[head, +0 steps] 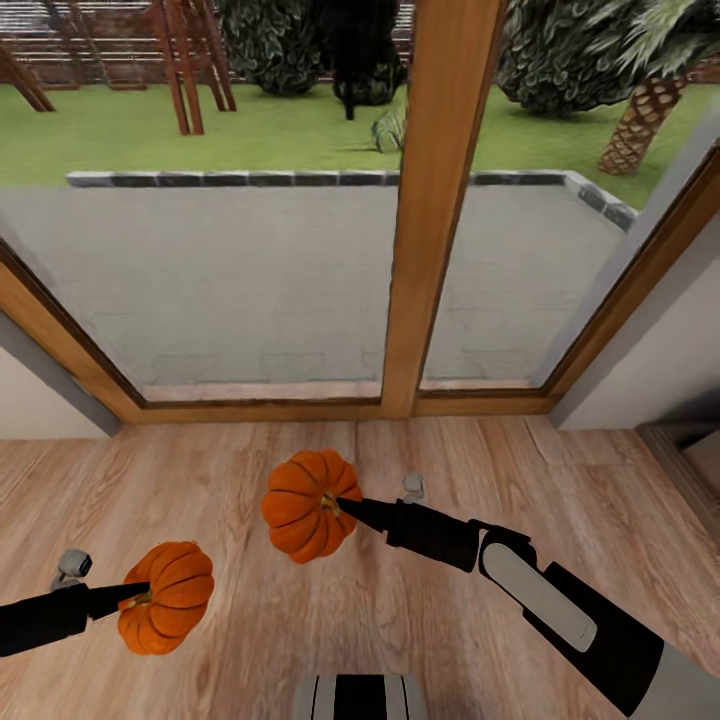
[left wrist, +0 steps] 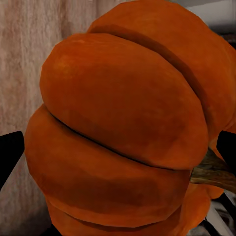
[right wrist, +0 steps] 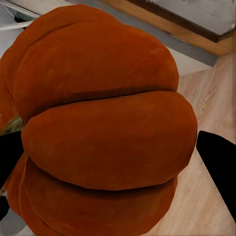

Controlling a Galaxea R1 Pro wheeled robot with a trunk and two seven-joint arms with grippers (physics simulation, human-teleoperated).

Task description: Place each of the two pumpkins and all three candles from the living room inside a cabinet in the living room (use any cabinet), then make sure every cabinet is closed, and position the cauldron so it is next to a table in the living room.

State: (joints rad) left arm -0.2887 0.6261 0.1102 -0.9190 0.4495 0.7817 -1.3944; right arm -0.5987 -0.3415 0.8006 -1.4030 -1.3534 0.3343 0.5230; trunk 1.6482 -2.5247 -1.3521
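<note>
Counting two pumpkins, one per arm, both lifted clear above the wood floor (head: 400,620).

Left gripper (head: 140,592) closing on the left pumpkin (head: 166,597) at its stem end, pumpkin hanging low at the left of the head view, tilted with stem pointing back toward the arm. In the left wrist view, same pumpkin (left wrist: 123,132) sitting between two dark fingers (left wrist: 10,155), one at each side, brownish stem (left wrist: 211,172) showing near one finger.

Right gripper (head: 345,505) clamping the right pumpkin (head: 308,505), also at the stem end, pumpkin hanging nearer the window and well apart from the first. In the right wrist view, pumpkin (right wrist: 103,132) pressing between two dark fingers (right wrist: 219,167), ribs running crosswise.

Noting two small grey-white pieces lying on the floor: one (head: 72,566) just beside the left arm, one (head: 413,487) just beyond the right gripper; too small to identify.

Facing a large window with one wooden centre post (head: 440,200) and two panes, looking out on grey paving (head: 250,270), a stone kerb, lawn (head: 130,135), and a palm trunk (head: 640,120). Seeing a dark edge of furniture (head: 690,460) at the right margin, too cropped to identify.
</note>
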